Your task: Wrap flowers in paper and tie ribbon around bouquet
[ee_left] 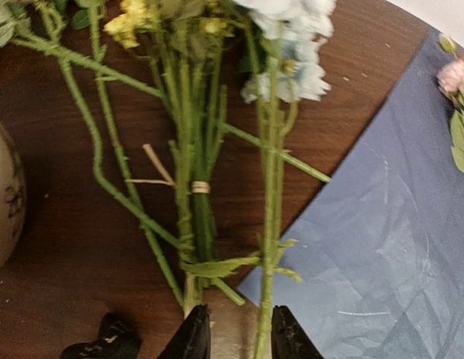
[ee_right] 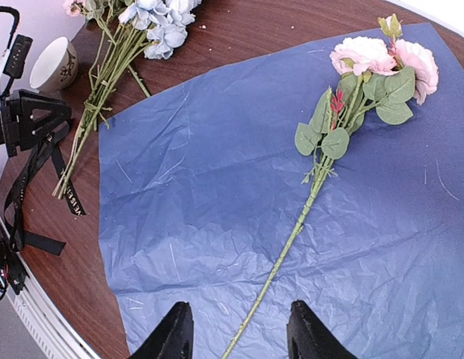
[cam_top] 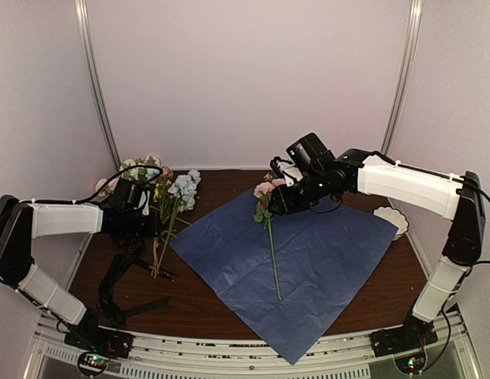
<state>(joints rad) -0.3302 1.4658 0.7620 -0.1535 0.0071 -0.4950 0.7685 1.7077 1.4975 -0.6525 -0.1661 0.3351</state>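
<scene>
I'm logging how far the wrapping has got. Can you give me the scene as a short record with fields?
paper: spread flat on the table, not folded
pink flower: lying alone on the paper
bunch of flowers: on the table left of the paper, not on it
ribbon: loose on the table, untied
left gripper: open, over the bunch's stems
right gripper: open, above the pink flower's stem

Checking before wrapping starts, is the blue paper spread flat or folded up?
Spread flat. The paper lies open on the table, one pink flower stem lying on it, no edge folded over.
</scene>
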